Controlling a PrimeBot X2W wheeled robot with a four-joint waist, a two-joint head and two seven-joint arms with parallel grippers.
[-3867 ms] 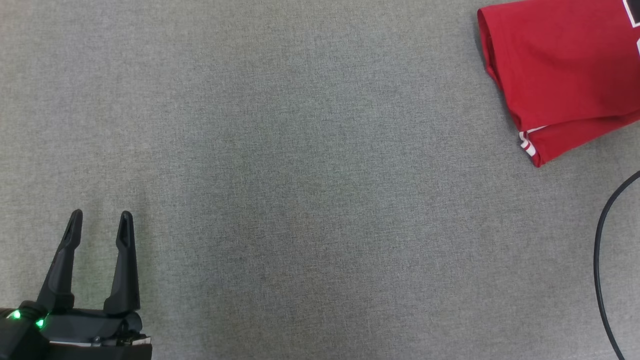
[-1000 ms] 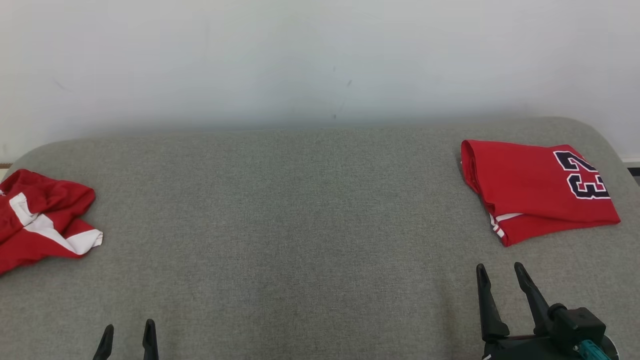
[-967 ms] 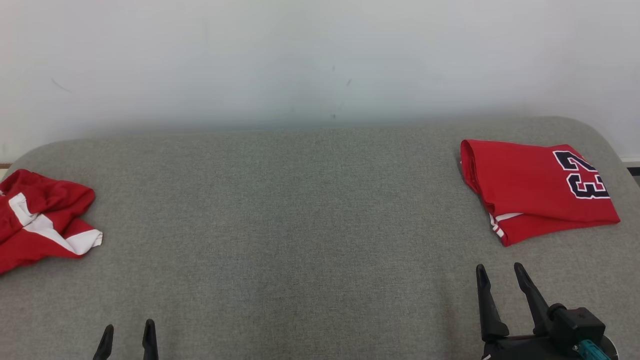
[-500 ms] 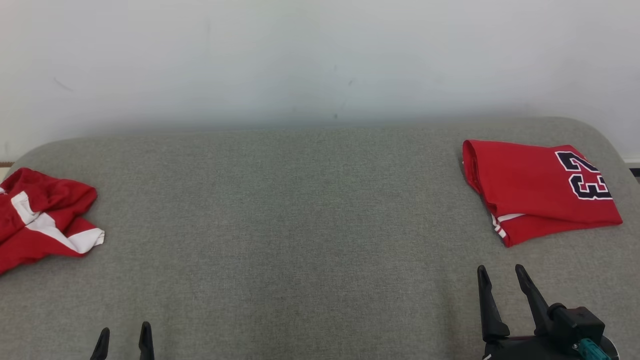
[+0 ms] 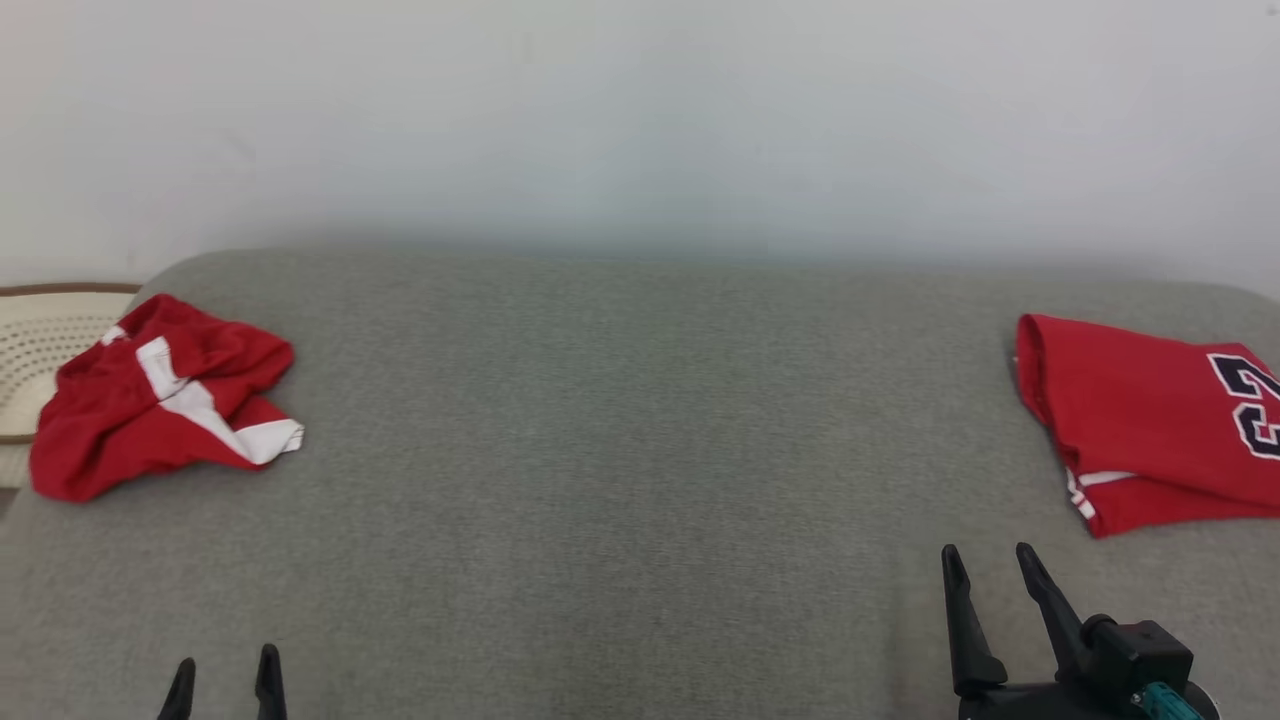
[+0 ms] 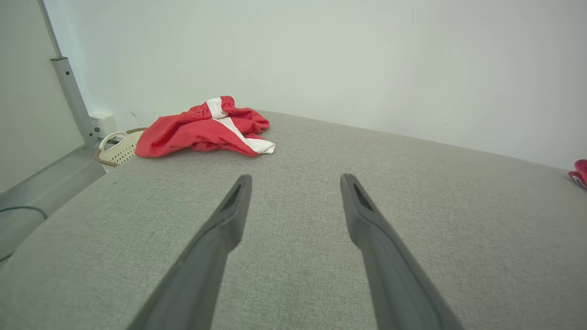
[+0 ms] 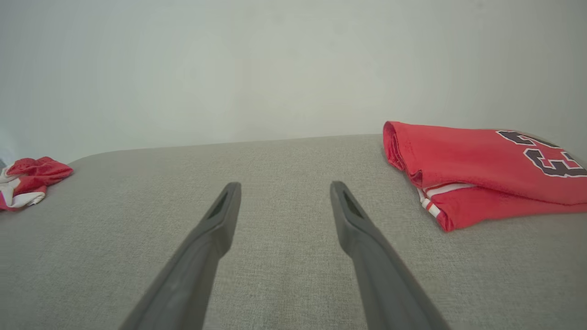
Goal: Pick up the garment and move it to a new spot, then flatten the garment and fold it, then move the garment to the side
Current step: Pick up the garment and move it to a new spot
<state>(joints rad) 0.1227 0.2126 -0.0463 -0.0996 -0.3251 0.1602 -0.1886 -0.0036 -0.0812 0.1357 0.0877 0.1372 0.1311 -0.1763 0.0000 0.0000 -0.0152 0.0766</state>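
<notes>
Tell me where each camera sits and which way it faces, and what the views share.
Head view: on the head, looking forward and down across the grey surface to the wall; left end effector lower left, right end effector lower right, both open.
Left wrist view: on the left wrist, facing the crumpled garment and basket; its own fingers show.
Right wrist view: on the right wrist, facing the folded jersey; its own fingers show.
Shared: all three show the crumpled garment and grey surface.

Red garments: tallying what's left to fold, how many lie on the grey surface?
2. A crumpled red-and-white garment lies at the left edge beside a cream basket; a folded red jersey at the right, partly cropped. More may be out of frame.
</notes>
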